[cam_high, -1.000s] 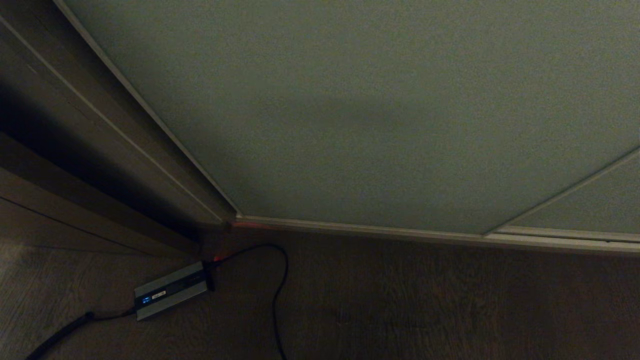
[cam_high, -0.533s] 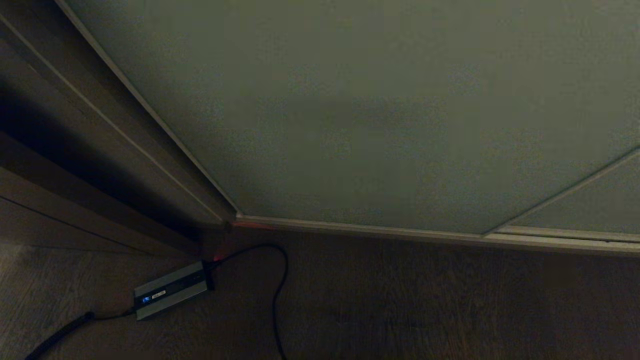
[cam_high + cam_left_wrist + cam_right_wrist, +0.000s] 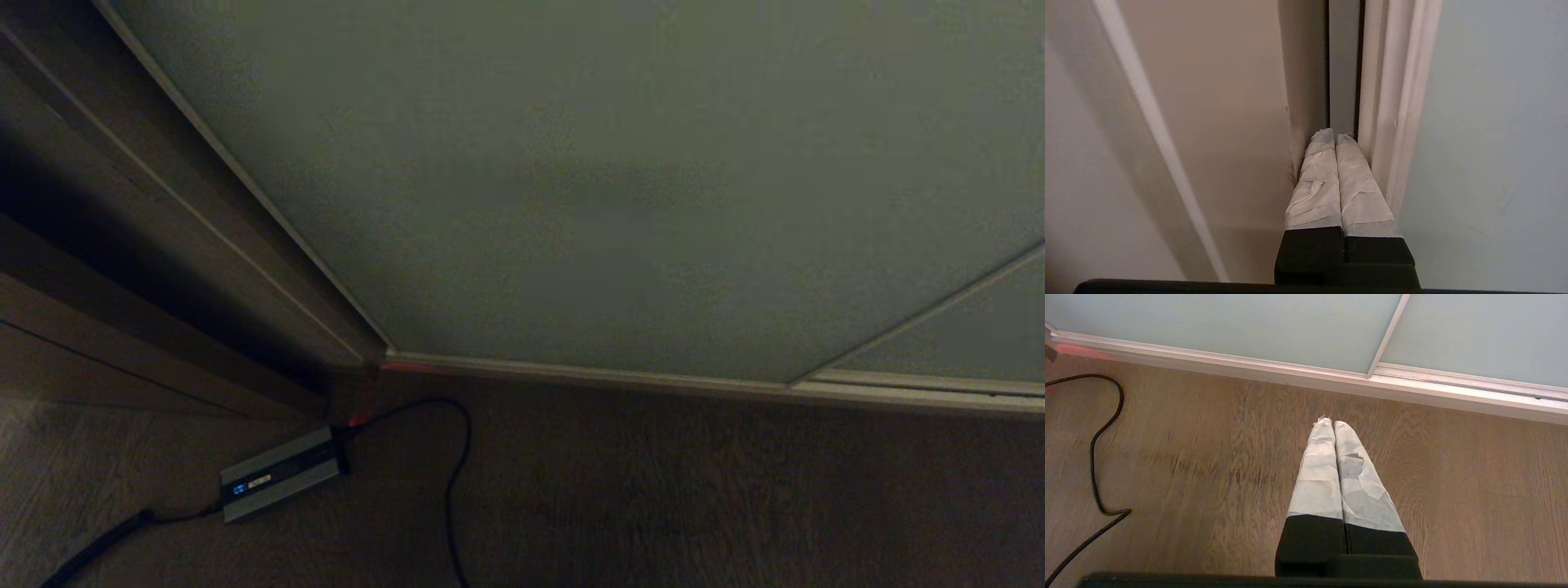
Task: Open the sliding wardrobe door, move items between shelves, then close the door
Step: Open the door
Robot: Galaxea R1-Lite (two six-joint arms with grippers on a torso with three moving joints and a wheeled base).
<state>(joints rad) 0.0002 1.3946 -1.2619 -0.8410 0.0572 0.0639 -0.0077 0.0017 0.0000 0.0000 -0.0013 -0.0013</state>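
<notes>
The sliding wardrobe door (image 3: 620,188) is a pale grey-green panel with a thin light metal frame (image 3: 1396,102); it fills most of the head view and stands closed. In the left wrist view my left gripper (image 3: 1336,134) is shut with nothing held. Its taped fingertips (image 3: 1323,141) sit at the narrow dark slot between the door's frame edge and the beige side panel (image 3: 1229,102). My right gripper (image 3: 1333,424) is shut and empty, hanging over the wooden floor (image 3: 1208,457) in front of the door's bottom rail (image 3: 1290,373). The items and the shelves are hidden behind the door.
A brown wood-grain panel (image 3: 122,245) stands left of the door. On the floor lie a small grey power box (image 3: 277,474) and a black cable (image 3: 453,474), the cable (image 3: 1102,433) also showing in the right wrist view. A second door panel (image 3: 963,335) overlaps at the right.
</notes>
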